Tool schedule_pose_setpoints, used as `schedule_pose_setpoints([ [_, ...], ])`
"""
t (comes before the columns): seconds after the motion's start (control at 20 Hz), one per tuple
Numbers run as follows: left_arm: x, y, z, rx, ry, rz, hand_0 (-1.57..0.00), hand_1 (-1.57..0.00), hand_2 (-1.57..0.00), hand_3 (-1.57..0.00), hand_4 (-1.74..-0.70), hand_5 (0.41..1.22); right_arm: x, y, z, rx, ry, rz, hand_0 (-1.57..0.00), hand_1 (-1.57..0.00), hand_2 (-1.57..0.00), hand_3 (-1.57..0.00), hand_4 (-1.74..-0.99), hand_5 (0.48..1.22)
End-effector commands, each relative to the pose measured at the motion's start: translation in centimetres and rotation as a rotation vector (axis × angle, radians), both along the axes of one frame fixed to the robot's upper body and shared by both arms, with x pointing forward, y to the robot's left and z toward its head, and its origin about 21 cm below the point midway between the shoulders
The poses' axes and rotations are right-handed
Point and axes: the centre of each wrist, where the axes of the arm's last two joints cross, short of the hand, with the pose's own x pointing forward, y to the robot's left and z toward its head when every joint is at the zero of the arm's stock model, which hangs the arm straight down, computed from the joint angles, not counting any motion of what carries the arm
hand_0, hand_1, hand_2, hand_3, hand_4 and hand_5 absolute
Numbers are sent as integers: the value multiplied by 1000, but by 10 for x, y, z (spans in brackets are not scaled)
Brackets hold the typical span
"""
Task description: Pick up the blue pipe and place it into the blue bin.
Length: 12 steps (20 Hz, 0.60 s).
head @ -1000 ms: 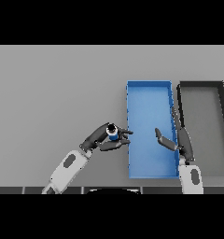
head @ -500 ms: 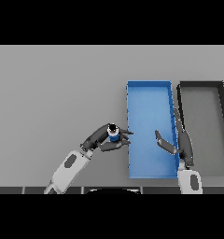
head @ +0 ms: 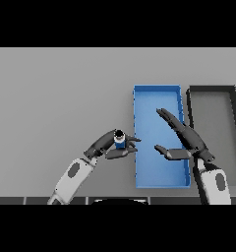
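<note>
The blue pipe (head: 120,141) is a short blue cylinder with a dark top, held upright just left of the blue bin (head: 157,97). My left hand (head: 107,146) is shut on it, fingers and thumb curled round its sides, fingertips reaching the bin's left wall. The bin is a long rectangular tray lying lengthwise away from me. My right hand (head: 186,138) hovers open over the bin's right half, fingers straight and pointing up-left, thumb stretched toward the pipe.
A dark grey bin (head: 212,92) of similar shape stands right beside the blue one, at the table's right side. The grey table (head: 61,98) stretches out to the left and far side.
My left hand has held the pipe in place, close to the bin's left wall. The right hand has lifted and reached further over the bin, its fingers stretched out.
</note>
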Motion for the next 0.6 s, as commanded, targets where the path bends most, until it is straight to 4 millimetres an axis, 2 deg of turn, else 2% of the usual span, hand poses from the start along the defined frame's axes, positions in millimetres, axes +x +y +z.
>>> schedule_pose_setpoints([
  [0.0, -2, 0, -4, 11, 0, 1, -1571, -1571, -1571, -1571, -1467, 1221, 2, 7, 8, -32, -13, 39, 1, -7, -99, 0, -1261, 560],
  [0.1, 0, -1, -1, 11, 2, 6, -1571, -1571, -1571, -1571, -1467, 1221, 5, 22, 23, -98, -41, 105, 1, -4, -81, 1, -1281, 558],
  [0.3, 2, -4, 0, 18, -4, 5, -1571, -1571, -1571, -1571, -1467, 1221, 16, 54, 40, -136, -77, 231, 1, -1, -42, 1, -1302, 559],
  [0.55, 6, -3, -2, -10, -17, -15, -1571, -1571, -1571, -1571, -1464, 1221, 25, 83, 47, -176, -67, 350, 1, 0, -48, 1, -1253, 554],
])
